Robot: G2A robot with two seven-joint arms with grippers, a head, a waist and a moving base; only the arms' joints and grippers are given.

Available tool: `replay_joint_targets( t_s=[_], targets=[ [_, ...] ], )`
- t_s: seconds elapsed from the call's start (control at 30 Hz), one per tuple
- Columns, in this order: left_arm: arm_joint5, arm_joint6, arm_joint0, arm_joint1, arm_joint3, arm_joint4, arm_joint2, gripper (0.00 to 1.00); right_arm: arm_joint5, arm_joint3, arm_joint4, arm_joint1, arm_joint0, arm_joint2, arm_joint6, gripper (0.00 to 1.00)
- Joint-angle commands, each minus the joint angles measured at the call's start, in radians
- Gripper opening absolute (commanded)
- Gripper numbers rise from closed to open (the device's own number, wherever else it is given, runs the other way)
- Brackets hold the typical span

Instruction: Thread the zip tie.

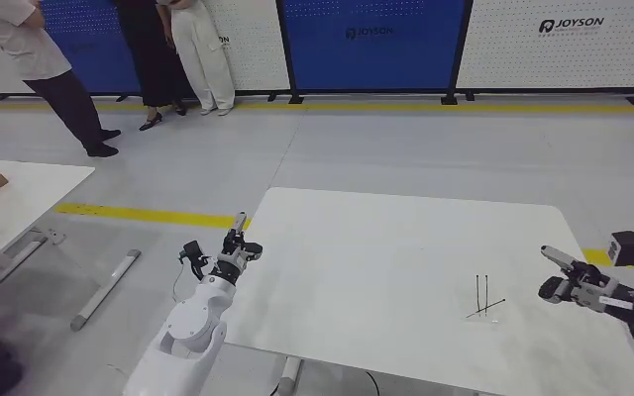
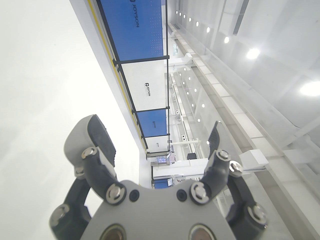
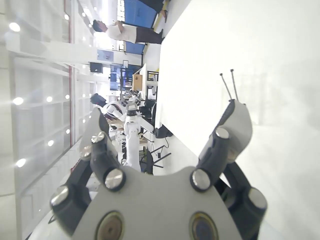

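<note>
Black zip ties (image 1: 478, 294) lie untouched on the white table (image 1: 376, 277).

Industrial robotics lab: perforated partition panels (image 1: 371, 45), yellow floor line (image 1: 149, 213), white table (image 1: 396, 267).

A white bench (image 1: 396, 267) stands on a pale grey floor (image 1: 396, 148). Behind it runs a row of panels — blue panels (image 1: 371, 45) and white panels (image 1: 545, 49) in black frames — with a yellow line (image 1: 396, 106) along its foot. A second white table (image 1: 30, 193) sits at the left. Round ceiling lights (image 2: 252, 53) shine overhead.
</note>
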Motion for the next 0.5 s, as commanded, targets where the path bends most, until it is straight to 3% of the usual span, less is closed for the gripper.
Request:
replay_joint_targets(
  t_s=[0.0, 0.07, 0.47],
  targets=[
    [0.0, 0.0, 0.0, 0.0, 0.0, 0.0, 0.0, 1.0, 0.006, 0.047, -0.053, 0.006, 0.033, -0.036, 0.039, 1.0],
    [0.0, 0.0, 0.0, 0.0, 0.0, 0.0, 0.0, 1.0, 0.003, 0.089, -0.068, 0.009, 0.059, -0.063, 0.049, 1.0],
    [0.0, 0.0, 0.0, 0.0, 0.0, 0.0, 0.0, 1.0, 0.003, 0.089, -0.068, 0.009, 0.059, -0.063, 0.049, 1.0]
  ],
)
